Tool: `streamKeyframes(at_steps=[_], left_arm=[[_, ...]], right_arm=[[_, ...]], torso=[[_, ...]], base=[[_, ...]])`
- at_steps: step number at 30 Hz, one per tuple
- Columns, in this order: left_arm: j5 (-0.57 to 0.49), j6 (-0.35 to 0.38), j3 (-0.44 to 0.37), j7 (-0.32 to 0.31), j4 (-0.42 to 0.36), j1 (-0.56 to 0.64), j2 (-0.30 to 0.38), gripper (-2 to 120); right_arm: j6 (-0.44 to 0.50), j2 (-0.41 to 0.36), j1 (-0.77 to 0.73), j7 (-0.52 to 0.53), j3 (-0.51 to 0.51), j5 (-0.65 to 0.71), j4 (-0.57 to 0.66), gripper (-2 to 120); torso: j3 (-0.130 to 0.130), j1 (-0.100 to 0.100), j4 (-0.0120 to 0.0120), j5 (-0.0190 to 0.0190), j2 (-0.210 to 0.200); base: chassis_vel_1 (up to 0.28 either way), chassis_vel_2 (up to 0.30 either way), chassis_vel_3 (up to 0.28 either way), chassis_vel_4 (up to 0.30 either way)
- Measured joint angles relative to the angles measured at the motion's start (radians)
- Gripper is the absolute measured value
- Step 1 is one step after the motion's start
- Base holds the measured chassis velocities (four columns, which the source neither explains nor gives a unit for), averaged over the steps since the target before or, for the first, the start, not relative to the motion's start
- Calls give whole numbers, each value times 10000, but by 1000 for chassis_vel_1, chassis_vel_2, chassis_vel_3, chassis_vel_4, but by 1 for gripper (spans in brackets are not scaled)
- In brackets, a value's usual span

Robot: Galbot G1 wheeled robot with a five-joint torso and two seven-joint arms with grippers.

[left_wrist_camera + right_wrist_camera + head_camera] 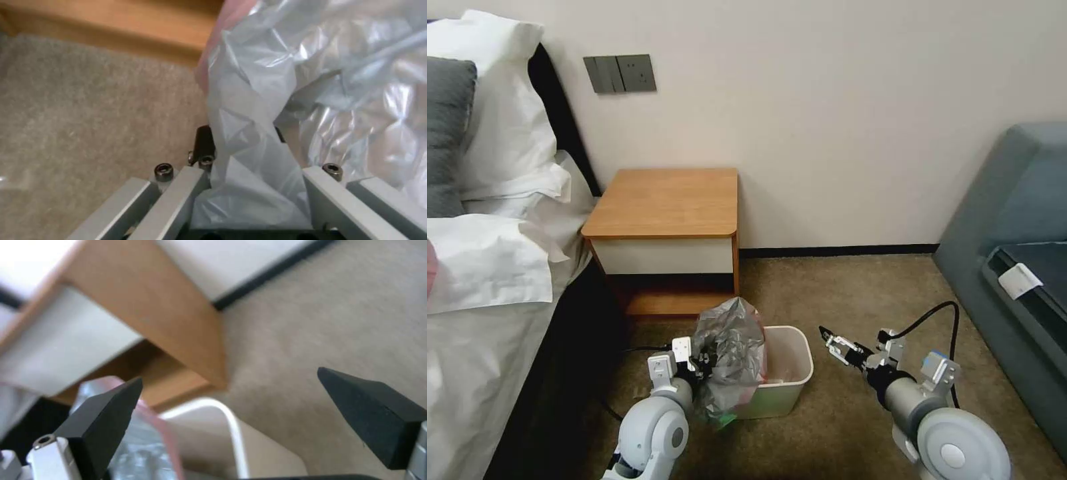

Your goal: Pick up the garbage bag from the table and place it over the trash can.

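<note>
1. We see the garbage bag (730, 357), a crinkled, translucent grey film with a pinkish edge, bunched upright over the left end of the trash can (790, 380), draping down its outer left side.
2. We note the left gripper (702, 363) at the bag's left side. In the left wrist view the plastic (267, 133) passes between the grey metal finger bars, and one black fingertip (204, 138) presses against it; we read this gripper as clamped on the bag. The far fingertip is covered by film.
3. The trash can is cream-beige, rectangular with rounded corners and a rolled rim. It stands on short-pile brown carpet (854, 293) in front of the table (667, 200). Its left half is hidden behind the bag.
4. The table has a smooth orange-brown wooden top with rounded corners, a white drawer front and a low wooden shelf. Its top is bare.
5. We see the right gripper (835, 345) hovering just right of the can, apart from it. Its wedge-shaped black fingertips (378, 413) stand spread with nothing between them.
6. In the right wrist view the can's rim (231, 426) and the bag's pink edge (155, 426) are blurred and cut off by the frame edge.
</note>
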Motion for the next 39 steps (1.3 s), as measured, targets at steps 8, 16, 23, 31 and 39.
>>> streamKeyframes(at_steps=[8, 16, 23, 31, 39], left_arm=[[1208, -3515, -284, 2112, -303, 1286, 226, 7], [2347, -5693, -292, 2795, -215, 1726, 46, 7], [2656, -5933, -237, 2826, -371, 1753, -200, 7], [2751, -5886, -189, 2922, -586, 1853, -206, 7], [2682, -5889, -225, 3001, -767, 1990, -204, 7]], right_arm=[[-120, -760, 289, -3333, -368, -1801, 656, 100], [-347, -1003, 1070, -3818, -1910, -2904, 169, 100], [-473, -523, 1514, -3052, -2546, -2657, -455, 100], [-302, -151, 2219, -3305, -2805, -3134, -1308, 100], [-165, 6, 2569, -3816, -2878, -3586, -1838, 86]], torso=[[-1, 1, 3, 2, 0], [0, 1, 4, 4, 0], [-1, 0, 3, 6, 0], [-1, 0, 3, 4, 0], [-1, 0, 3, 6, 0]], base=[[0, 0, 0, 0], [0, 0, 0, 0], [0, 0, 0, 0], [0, 0, 0, 0], [0, 0, 0, 0]])
